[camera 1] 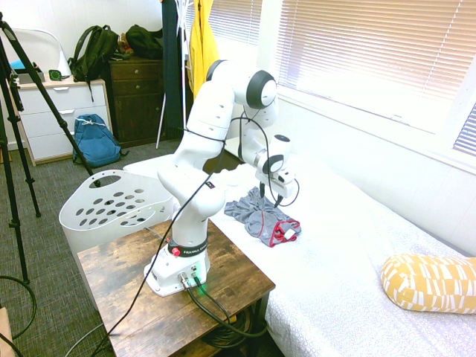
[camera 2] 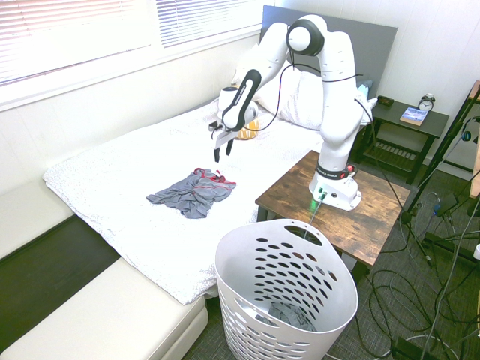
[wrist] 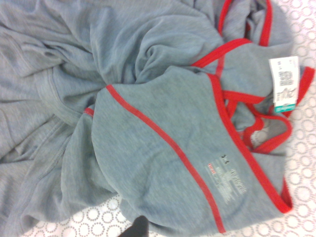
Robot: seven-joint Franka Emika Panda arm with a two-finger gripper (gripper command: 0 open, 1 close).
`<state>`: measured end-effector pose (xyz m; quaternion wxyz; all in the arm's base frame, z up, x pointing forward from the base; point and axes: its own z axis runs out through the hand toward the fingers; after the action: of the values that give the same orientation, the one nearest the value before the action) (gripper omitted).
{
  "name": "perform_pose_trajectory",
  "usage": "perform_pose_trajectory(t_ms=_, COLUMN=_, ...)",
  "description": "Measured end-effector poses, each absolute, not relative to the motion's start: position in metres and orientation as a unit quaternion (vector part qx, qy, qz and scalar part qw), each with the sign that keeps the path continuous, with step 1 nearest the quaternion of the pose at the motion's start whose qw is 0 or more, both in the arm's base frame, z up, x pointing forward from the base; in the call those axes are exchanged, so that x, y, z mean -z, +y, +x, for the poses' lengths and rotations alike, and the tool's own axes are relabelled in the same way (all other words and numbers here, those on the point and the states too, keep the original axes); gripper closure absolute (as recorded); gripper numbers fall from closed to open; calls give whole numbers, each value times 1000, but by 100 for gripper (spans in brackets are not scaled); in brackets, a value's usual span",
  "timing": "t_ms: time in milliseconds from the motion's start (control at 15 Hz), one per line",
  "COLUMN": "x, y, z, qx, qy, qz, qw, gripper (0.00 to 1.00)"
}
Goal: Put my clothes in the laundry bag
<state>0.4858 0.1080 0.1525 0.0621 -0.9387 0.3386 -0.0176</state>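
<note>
hovering above the bed (camera 2: 112, 195), your gripper (camera 2: 223, 152) pointed straight down over the clothes (camera 2: 193, 192), with its fingers spread apart and nothing between them. you were at the reaching step, i judged: the garment had not been touched and the gap between fingertips and fabric showed plainly in the second outside view. the clothes lay crumpled on the white bedspread, near the edge closest to the wooden table (camera 2: 375, 206), grey with red trim bunched at one end. from the wrist camera you could see that trim (wrist: 168, 140) crossing the fabric and a white label (wrist: 285, 84) off to one side, with the dotted bed cover showing at the margins. the laundry bag (camera 2: 285, 289) stood on the floor beside the table, well apart from the garment, with something grey already in its bottom. your next move called for a descent onto a thick fold, deep enough to pinch cloth without snagging the bedspread beneath it.
</note>
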Motion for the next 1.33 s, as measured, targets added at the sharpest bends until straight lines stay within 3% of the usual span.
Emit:
perform_pose_trajectory(t_ms=667, x=26, y=94, z=506, qx=-7, qy=291, qz=-955, qw=55, gripper=0)
perform_pose_trajectory(t_ms=733, x=37, y=93, z=509, qx=-7, qy=288, qz=-956, qw=54, gripper=100)
perform_pose_trajectory(t_ms=1333, x=42, y=105, z=512, qx=-4, qy=273, qz=-960, qw=54, gripper=100)
